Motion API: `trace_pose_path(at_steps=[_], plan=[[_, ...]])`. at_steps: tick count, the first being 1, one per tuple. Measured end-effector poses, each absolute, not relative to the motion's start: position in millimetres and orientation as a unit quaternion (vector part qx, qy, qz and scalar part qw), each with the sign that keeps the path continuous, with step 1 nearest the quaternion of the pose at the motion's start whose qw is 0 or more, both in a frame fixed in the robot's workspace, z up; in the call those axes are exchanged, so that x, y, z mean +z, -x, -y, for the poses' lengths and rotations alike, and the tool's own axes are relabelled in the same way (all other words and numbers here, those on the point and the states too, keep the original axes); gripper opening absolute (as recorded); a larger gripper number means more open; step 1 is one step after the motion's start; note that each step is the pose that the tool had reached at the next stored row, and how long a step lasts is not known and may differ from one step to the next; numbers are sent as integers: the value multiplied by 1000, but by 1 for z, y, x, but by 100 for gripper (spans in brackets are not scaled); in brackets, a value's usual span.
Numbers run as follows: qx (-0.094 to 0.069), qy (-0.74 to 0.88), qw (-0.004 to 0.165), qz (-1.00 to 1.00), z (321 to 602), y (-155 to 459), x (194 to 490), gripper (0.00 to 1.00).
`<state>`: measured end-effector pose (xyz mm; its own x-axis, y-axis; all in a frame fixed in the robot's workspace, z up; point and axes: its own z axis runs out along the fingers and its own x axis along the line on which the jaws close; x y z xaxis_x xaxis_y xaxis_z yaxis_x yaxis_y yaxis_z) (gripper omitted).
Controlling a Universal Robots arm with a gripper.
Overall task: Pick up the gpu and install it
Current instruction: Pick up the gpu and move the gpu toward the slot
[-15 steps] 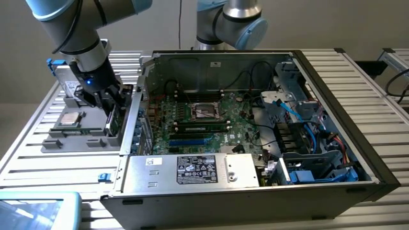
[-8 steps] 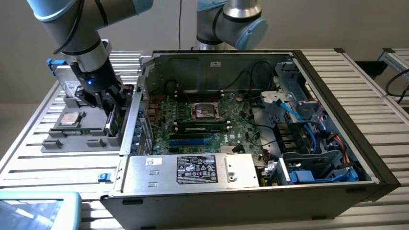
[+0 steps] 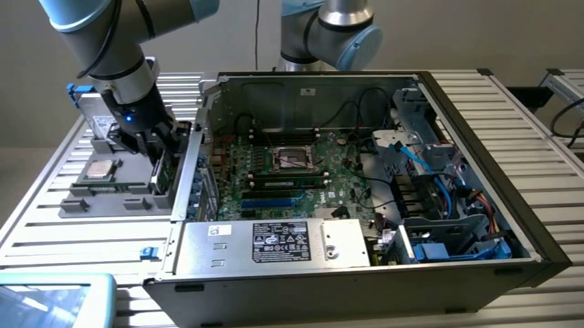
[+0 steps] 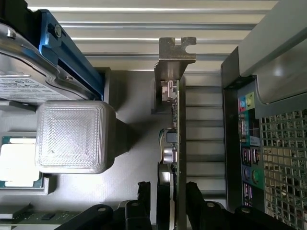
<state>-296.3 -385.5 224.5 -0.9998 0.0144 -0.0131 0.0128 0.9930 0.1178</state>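
We see a thin green gpu circuit board (image 4: 176, 143) with a silver bracket (image 4: 175, 52), a black gripper (image 4: 168, 186), a matte grey plastic tray (image 4: 132, 103), a bright blue drive carrier (image 4: 72, 52), and the silver, ribbed metal desk (image 4: 144, 28).

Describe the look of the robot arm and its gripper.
The robot arm is built of round silver-grey metal tubes with light blue caps at its joints, and a thin black cable runs along it. The gripper is black, with a small blue light on its body and two slim dark fingers.
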Motion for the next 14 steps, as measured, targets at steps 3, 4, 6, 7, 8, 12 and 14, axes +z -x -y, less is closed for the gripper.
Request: trace_pose_path(at_steps=[3,4,6,7,8,12,14], plan=[[59,-6,7,-998,386,296,224,29],[59,-6,7,-998,386,296,224,29],[59,-6,7,-998,386,296,224,28],[59,-5,7,-998,386,296,224,28],[59,-5,7,-998,386,296,224,28],[59,-5,6,-998,386,296,224,28],[59,-5,6,-998,386,296,225,28]])
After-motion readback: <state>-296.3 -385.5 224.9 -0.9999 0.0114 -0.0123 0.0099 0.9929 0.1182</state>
